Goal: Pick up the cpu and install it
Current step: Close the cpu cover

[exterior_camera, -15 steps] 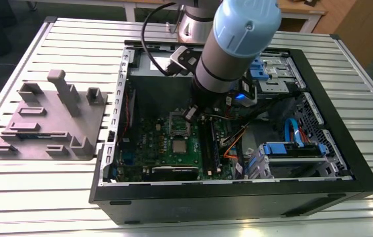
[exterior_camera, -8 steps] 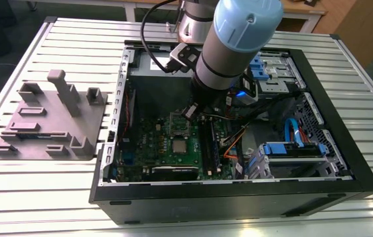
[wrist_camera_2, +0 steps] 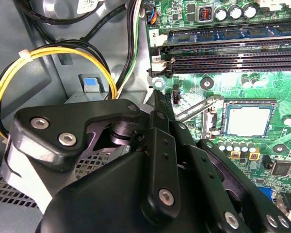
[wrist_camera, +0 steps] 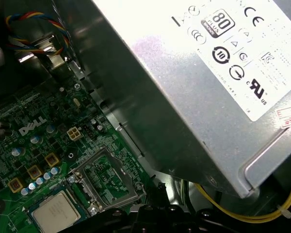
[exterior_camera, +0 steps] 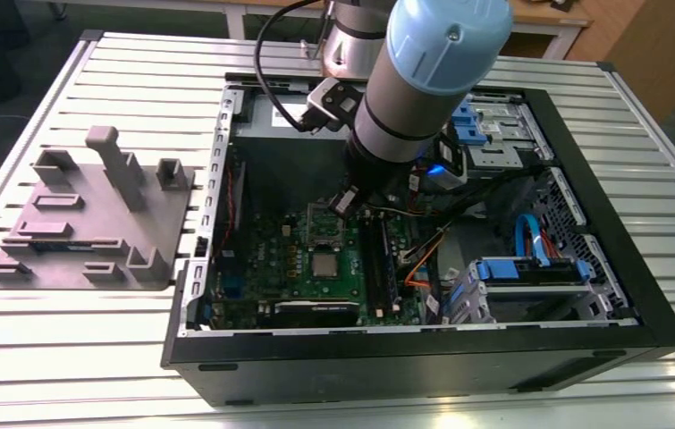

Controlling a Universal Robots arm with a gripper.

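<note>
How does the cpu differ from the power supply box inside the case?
The cpu is a small flat square lying in its socket on the green motherboard; the power supply box is a large block beside the board. The cpu top is plain; the box carries a white label. Both are silver-grey metal.

open computer case, grey fixture tray

Green motherboard with black slots; silver-grey cpu with pale rim, seen in both wrist views. Black computer case. Arm light blue and grey, gripper matte black with silver screws. Grey power supply box, white label with black symbols. Yellow cable. Blue drive clips. Grey holder on white ribbed table.
</note>
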